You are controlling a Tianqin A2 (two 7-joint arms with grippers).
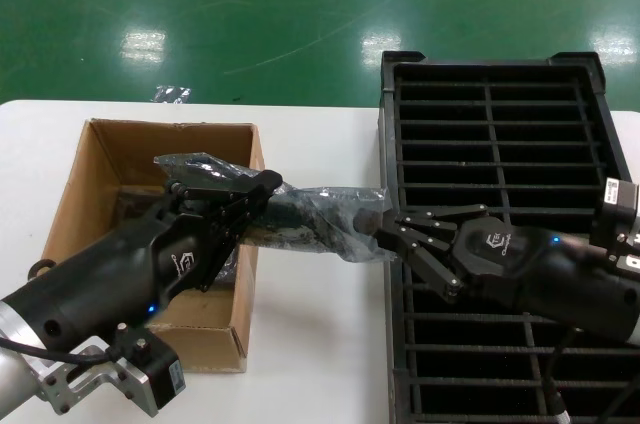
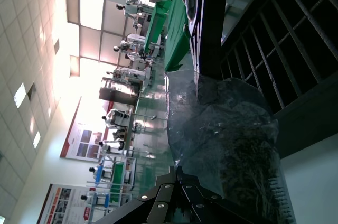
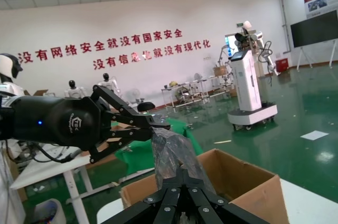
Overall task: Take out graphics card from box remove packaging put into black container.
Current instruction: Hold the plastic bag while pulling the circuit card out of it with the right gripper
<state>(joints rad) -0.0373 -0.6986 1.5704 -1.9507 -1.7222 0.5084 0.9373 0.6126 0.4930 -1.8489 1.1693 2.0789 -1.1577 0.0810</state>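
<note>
Grey crinkly packaging point(image 1: 315, 216) stretched between your grippers, left gripper point(image 1: 262, 187) clamped at its nine o'clock end over the box point(image 1: 100, 169), right gripper point(image 1: 388, 231) clamped at three o'clock, beside the black container point(image 1: 560, 134).

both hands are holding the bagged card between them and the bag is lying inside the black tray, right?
Not quite. Left hand and right hand do hold the bagged card between them, but the head view shows it spanning the gap between the cardboard box and the black tray, not lying inside the tray.
</note>
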